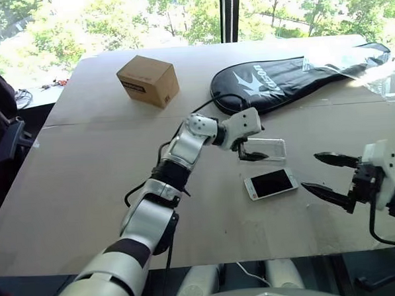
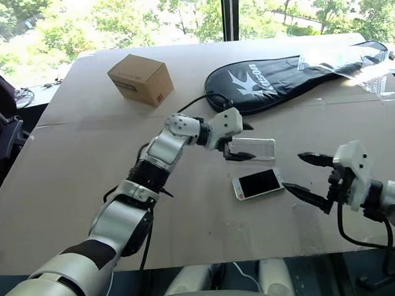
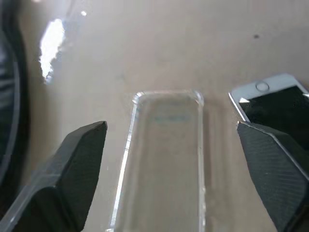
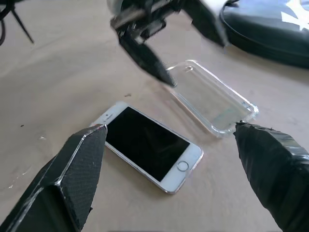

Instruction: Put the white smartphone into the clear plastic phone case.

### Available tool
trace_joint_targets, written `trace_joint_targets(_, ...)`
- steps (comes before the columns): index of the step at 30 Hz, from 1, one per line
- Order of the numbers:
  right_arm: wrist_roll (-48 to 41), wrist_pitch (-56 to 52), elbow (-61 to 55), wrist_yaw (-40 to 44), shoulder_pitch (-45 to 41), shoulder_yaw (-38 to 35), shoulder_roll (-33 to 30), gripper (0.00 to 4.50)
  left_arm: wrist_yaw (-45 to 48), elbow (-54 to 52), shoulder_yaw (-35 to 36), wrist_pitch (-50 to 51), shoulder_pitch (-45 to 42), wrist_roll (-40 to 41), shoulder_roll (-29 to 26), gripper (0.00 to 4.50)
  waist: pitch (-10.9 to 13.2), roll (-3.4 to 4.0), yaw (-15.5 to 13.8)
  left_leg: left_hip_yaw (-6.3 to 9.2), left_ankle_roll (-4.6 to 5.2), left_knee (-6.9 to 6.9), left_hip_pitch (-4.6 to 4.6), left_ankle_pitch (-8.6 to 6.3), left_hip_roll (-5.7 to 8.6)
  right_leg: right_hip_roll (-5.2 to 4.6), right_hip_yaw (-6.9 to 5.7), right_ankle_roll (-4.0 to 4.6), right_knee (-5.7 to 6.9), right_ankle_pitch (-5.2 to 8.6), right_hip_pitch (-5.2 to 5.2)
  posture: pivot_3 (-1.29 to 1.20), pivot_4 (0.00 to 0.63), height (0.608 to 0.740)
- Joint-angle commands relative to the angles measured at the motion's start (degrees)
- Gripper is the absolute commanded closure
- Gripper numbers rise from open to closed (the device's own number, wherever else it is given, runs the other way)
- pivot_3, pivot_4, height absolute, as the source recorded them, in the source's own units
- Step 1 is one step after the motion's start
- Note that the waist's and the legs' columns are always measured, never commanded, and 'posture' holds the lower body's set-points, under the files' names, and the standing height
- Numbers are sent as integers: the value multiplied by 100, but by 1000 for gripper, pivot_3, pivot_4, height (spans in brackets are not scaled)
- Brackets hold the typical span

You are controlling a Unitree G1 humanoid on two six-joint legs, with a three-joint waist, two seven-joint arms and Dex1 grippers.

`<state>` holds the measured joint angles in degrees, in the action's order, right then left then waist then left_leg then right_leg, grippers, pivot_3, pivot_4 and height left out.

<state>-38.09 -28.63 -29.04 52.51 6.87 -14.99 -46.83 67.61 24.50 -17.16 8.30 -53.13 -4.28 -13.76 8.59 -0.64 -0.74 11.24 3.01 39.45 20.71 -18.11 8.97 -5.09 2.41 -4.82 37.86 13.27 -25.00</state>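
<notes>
A white smartphone [image 1: 271, 183] is seen lying flat and screen-up on a brown table [image 1: 87, 193], just beside a clear plastic phone case [image 1: 267, 148], which rests open side up slightly farther from the robot. The two are near each other but apart. The left gripper [image 1: 252, 150] is held over one end of the case with its black fingers spread wide and nothing between them. The right gripper [image 1: 325, 174] is poised near the phone's other side, also spread wide and empty. The phone is judged stiff, smooth and probably slippery on its glass face, so it is best taken by its long edges. The case is judged very light, thin and somewhat springy, likely to slide or flex if pushed, so it is best steadied by its raised rim while the phone is pressed in
</notes>
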Motion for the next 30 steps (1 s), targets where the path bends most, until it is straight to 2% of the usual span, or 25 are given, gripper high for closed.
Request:
trace_joint_targets(1,373,133,453,483,-660,853,-57,0,256,-1272,231,752,321,278,-647,87,-1,1,60,-3,0,-2,0,0,-2,2,3,0,1,0,-2,0,150,740)
trace_joint_targets(4,962,507,1071,811,-1232,1513,-35,0,406,-2077,359,1280,650,579,-1139,87,0,1,100,-6,-1,-5,-1,0,-4,5,5,1,4,0,-8,0,150,740)
trace_joint_targets(9,1509,541,2211,1330,-2237,2376,111,0,517,-3684,865,2462,1495,1299,-2082,87,3,-5,111,-4,0,-1,12,0,-2,2,2,2,1,-1,-16,0,150,740)
trace_joint_targets(15,1980,937,3142,1888,-2752,2839,240,0,390,-4914,1519,3649,2271,2525,-2533,87,3,-4,91,1,-1,-4,13,0,-4,4,-4,4,-2,-1,-16,0,150,740)
trace_joint_targets(21,2200,824,3417,2289,-2930,3045,194,0,349,-5067,1453,3387,2456,2824,-2753,87,2,-4,30,-1,-3,-2,6,1,-6,5,-4,12,-1,-6,-11,0,150,740)
trace_joint_targets(27,2307,808,2975,2351,-2573,2945,-142,0,837,-5323,1366,3494,2470,3296,-3425,87,1,-3,-42,0,-4,-10,9,0,-10,7,-6,12,-11,-6,-13,0,150,740)
trace_joint_targets(30,2167,614,2519,2249,-2267,2790,-241,0,942,-5341,1312,3378,2440,3468,-3537,87,1,-4,-95,1,-3,-11,9,0,-8,5,-9,12,-23,-6,-8,0,150,740)
